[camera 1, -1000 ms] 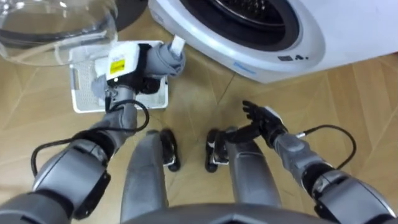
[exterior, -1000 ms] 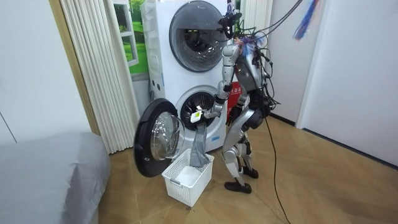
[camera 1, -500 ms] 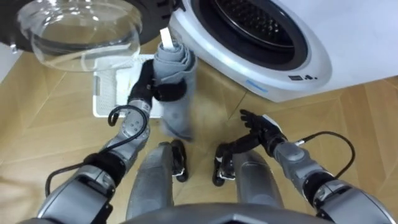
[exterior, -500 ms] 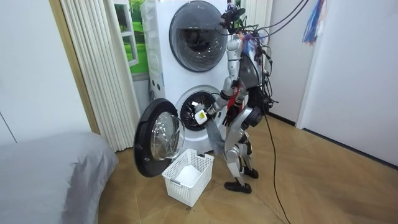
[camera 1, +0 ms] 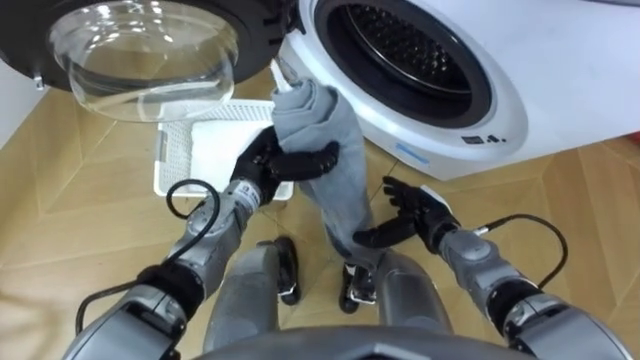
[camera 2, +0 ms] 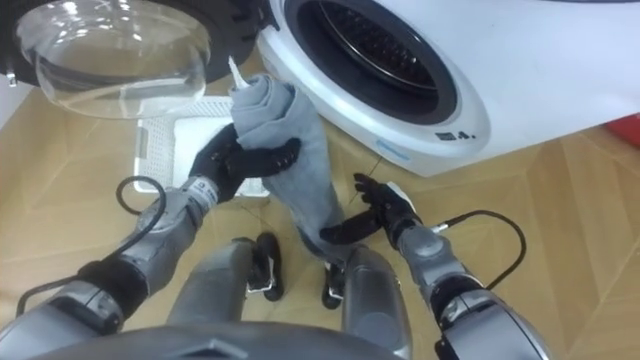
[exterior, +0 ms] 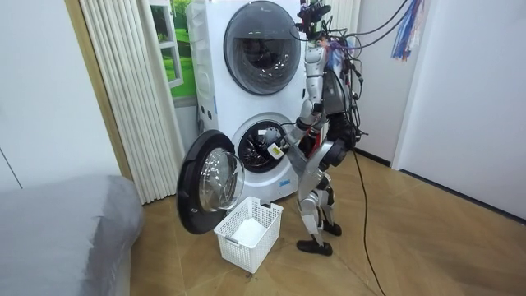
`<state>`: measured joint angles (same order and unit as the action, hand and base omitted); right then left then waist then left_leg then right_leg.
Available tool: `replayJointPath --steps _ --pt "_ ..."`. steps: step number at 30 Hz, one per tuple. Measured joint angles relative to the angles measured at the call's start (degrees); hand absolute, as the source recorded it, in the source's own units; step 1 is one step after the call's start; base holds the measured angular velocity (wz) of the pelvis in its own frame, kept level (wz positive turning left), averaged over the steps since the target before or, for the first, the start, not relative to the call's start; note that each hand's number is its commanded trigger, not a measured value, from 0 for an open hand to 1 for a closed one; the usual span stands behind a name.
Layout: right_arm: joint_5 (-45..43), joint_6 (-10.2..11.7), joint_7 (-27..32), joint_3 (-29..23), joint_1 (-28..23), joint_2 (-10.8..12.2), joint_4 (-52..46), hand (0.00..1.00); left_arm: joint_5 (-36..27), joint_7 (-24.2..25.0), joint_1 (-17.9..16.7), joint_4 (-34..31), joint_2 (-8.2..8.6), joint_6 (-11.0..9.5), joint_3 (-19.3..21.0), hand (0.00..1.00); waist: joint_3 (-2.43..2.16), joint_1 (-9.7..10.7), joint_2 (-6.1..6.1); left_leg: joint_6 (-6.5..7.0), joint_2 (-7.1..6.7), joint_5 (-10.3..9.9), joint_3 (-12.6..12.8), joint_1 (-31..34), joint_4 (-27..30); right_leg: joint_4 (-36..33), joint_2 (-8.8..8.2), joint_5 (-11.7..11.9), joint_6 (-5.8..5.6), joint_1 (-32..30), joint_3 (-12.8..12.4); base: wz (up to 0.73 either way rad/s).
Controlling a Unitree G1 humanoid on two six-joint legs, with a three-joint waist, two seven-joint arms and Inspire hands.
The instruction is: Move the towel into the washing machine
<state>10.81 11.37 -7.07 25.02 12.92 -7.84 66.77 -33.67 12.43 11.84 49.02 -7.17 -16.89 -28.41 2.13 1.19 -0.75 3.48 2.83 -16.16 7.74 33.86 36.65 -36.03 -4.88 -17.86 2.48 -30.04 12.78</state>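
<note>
The fingers of my left hand (camera 1: 278,163) are curling round the bunched top of the grey towel (camera 1: 338,185) in the left eye view, holding it just before the open drum of the washing machine (camera 1: 450,95), with its tail hanging down. My right hand (camera 1: 412,208) is hovering close beside the hanging cloth, fingers spread and loose. In the right eye view the white basket (camera 2: 185,140) is lying on the floor behind my left hand. In the room view I am standing at the lower machine, its door (exterior: 207,181) swung open.
</note>
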Motion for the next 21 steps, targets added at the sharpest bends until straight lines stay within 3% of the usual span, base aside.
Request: replayJointPath --steps 8,13,21 --pt "-1.61 -0.27 -0.09 0.1 -0.53 0.5 -0.05 0.0 -1.78 2.0 -0.1 -2.31 0.04 2.01 -0.08 1.0 0.0 0.05 0.16 0.07 -0.29 0.41 -0.02 -0.01 -1.24 1.07 -0.11 0.24 -0.13 -0.04 0.16 0.0" --pt "-2.82 -0.31 -0.14 0.08 -0.39 0.58 -0.18 0.0 -4.88 3.55 -0.03 -4.71 0.37 2.1 -0.1 1.0 0.09 0.05 0.31 0.06 -0.31 0.41 -0.05 0.13 -1.27 1.28 -0.12 0.24 -0.14 -0.07 0.31 0.0" --pt "-4.51 -0.81 -1.27 -0.71 -0.54 0.81 -0.32 0.0 -6.13 4.65 0.17 -6.27 1.33 3.11 -0.57 1.0 0.29 0.03 1.59 0.01 -0.26 0.43 -0.02 0.94 -1.55 1.13 -0.14 0.29 -0.08 -0.94 0.34 0.0"
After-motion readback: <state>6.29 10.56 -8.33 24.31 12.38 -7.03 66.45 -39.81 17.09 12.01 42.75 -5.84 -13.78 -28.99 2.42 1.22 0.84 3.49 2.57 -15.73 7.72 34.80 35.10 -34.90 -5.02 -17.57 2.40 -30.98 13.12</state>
